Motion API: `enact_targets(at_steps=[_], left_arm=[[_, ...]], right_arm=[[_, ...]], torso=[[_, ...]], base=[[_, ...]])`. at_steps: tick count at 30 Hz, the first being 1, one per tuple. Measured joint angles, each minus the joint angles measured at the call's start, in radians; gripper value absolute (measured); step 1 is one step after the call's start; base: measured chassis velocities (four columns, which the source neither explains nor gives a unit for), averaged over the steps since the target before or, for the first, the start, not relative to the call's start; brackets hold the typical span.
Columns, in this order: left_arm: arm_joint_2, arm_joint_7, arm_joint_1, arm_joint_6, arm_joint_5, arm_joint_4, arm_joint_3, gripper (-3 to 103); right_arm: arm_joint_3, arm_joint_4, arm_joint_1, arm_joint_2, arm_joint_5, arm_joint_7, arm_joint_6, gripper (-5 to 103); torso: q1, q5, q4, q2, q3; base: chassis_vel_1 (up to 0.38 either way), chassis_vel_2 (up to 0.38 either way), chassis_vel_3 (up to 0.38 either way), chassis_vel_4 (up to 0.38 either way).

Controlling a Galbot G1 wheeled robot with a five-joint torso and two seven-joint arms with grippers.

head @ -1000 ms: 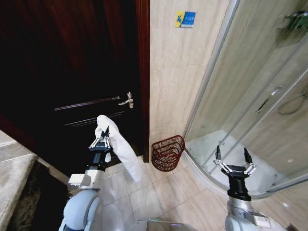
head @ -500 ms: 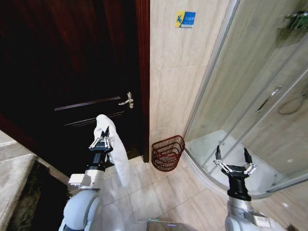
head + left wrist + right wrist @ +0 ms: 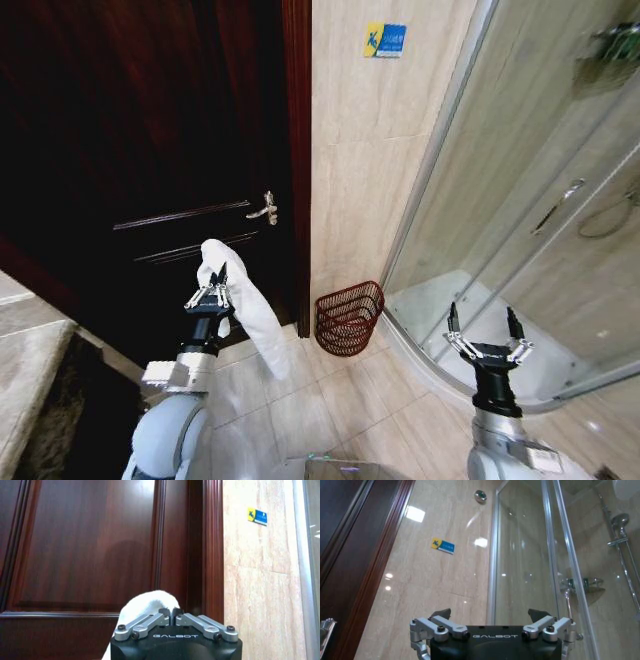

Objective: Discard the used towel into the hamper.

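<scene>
A white towel (image 3: pixel 248 310) hangs from my left gripper (image 3: pixel 212 292), which is shut on its upper end in front of the dark door. The cloth droops down and to the right toward the floor. In the left wrist view the towel (image 3: pixel 145 605) bulges behind the closed fingertips of the left gripper (image 3: pixel 174 614). The hamper (image 3: pixel 350 318), a small dark red wire basket, stands on the floor by the tiled wall, to the right of the towel and apart from it. My right gripper (image 3: pixel 487 332) is open and empty near the shower, as the right wrist view of the gripper (image 3: pixel 490 617) confirms.
A dark wooden door (image 3: pixel 150 150) with a metal handle (image 3: pixel 264 209) stands behind the towel. A curved glass shower enclosure (image 3: pixel 520 230) fills the right side. A stone counter edge (image 3: pixel 30 370) lies at lower left. Beige floor tiles (image 3: pixel 330 410) stretch before the hamper.
The hanging end of the towel swings: it swung left and in toward the arm, then back out to the right. Both arms hold their places.
</scene>
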Motion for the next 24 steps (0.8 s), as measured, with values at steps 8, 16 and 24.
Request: enact_targets(at_steps=[8,16,24], left_arm=[[0.000,0.000,0.000,0.000,0.000,0.000,0.000,2],[0.000,0.000,0.000,0.000,0.000,0.000,0.000,2],[0.000,0.000,0.000,0.000,0.000,0.000,0.000,2]], right_arm=[[0.000,0.000,0.000,0.000,0.000,0.000,0.000,100],[0.000,0.000,0.000,0.000,0.000,0.000,0.000,100],[0.000,0.000,0.000,0.000,0.000,0.000,0.000,100]], torso=[[0.000,0.0000,0.0000,0.000,0.000],[0.000,0.0000,-0.0003,0.000,0.000],[0.000,0.0000,-0.0001,0.000,0.000]], base=[[-0.005,-0.005,-0.004,-0.009],[-0.058,-0.060,-0.049,-0.071],[-0.003,-0.007,-0.005,-0.003]])
